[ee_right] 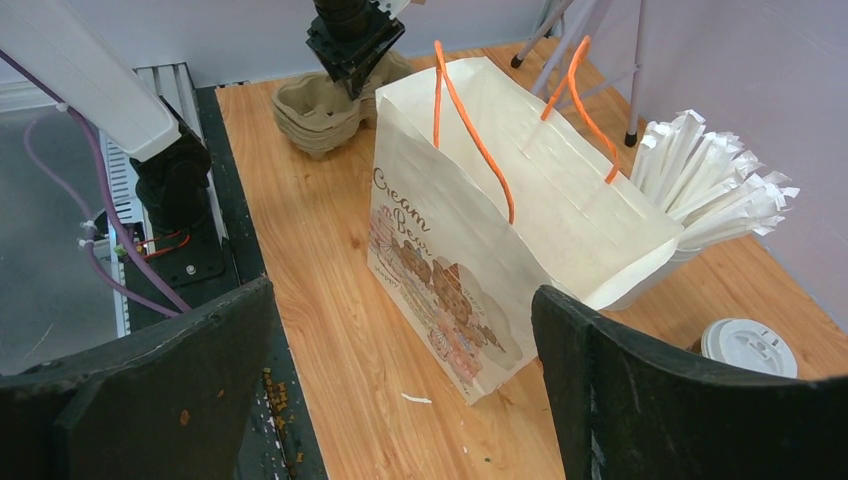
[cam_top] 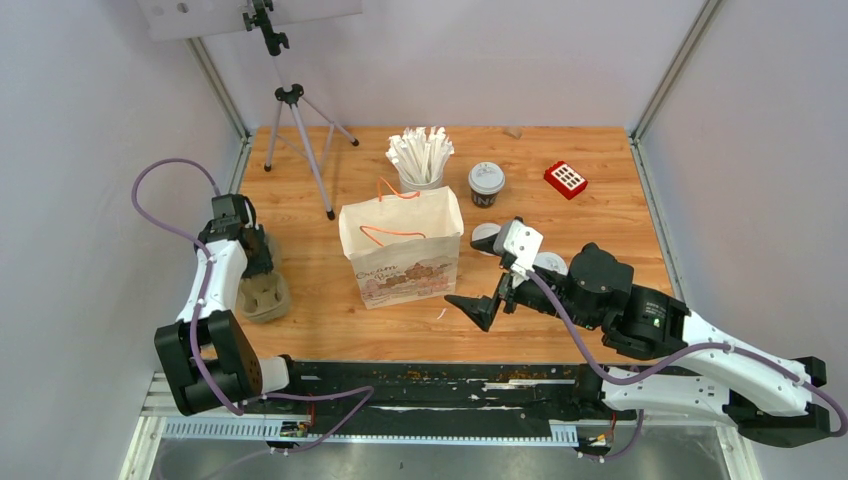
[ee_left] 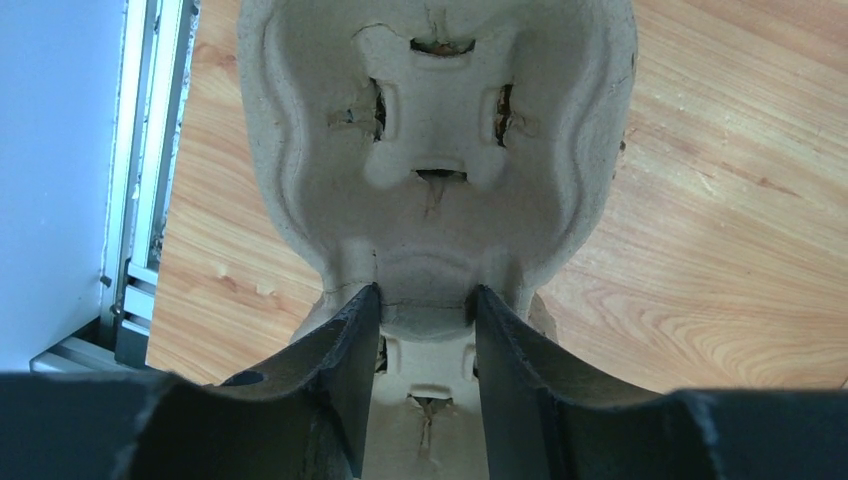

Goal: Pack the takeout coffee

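**A:** The left tool [ee_left: 427, 300] is down on the beige moulded-pulp cup carrier [ee_left: 440, 130] at the left edge of the wooden surface [ee_left: 720, 220]. Its jaws sit partly closed either side of the carrier's middle ridge. Pinching it, or only flanking it? I cannot tell from here.

**B:** And the right tool [ee_right: 400, 300] gapes as wide as it goes. It holds nothing and faces the cream paper bag with orange string handles [ee_right: 470, 230].

**A:** The coffee itself is untouched. One dark brown paper cup with a round white plastic lid [cam_top: 487, 184] stands behind the bag's right corner, just beside the white cup of paper-wrapped sticks [cam_top: 421, 160]. A second white lid [cam_top: 484, 236] peeks out by the right wrist, mostly hidden.

**B:** How will those cups handle?

**A:** Light, I'd judge, with thin walls that dent under a hard squeeze and a press-on lid that could pop. Full or empty, no telling, so keep them upright.

**B:** Where to grip?

**A:** Around the brown body, below the lid rim, gently. Not the slick lid.
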### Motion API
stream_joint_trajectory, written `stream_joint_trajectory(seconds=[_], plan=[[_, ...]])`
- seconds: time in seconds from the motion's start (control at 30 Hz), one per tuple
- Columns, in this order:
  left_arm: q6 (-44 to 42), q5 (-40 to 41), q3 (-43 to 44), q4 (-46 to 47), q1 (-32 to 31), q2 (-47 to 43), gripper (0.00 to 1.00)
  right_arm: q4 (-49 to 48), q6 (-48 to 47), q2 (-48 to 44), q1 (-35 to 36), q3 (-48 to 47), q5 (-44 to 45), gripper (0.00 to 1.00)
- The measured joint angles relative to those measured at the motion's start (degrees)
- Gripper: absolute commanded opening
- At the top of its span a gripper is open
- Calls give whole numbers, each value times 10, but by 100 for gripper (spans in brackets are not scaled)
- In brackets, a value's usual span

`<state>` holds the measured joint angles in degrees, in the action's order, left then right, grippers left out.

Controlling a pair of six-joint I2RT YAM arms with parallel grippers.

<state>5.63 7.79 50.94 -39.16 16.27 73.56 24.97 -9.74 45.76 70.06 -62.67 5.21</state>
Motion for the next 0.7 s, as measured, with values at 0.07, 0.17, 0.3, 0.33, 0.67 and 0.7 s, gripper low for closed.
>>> stream_joint_trajectory(seconds=[0.07, 0.17, 0.3, 0.33, 0.67, 0.7], plan=[[0, -2, 1, -1, 0, 0, 41, 0, -3, 1, 0, 1, 3, 100], [-1, -5, 6, -7, 0, 0, 38, -1, -5, 2, 0, 1, 4, 100], [-2, -6, 24, -24, 0, 0, 34, -5, -5, 2, 0, 5, 3, 100], [-3, -7, 28, -28, 0, -1, 33, -6, -5, 2, 0, 8, 3, 100], [-9, -20, 98, -90, 0, -36, 32, -17, 7, 3, 0, 12, 2, 100], [-11, -23, 107, -97, 0, -40, 32, -18, 11, 3, 0, 13, 2, 100]])
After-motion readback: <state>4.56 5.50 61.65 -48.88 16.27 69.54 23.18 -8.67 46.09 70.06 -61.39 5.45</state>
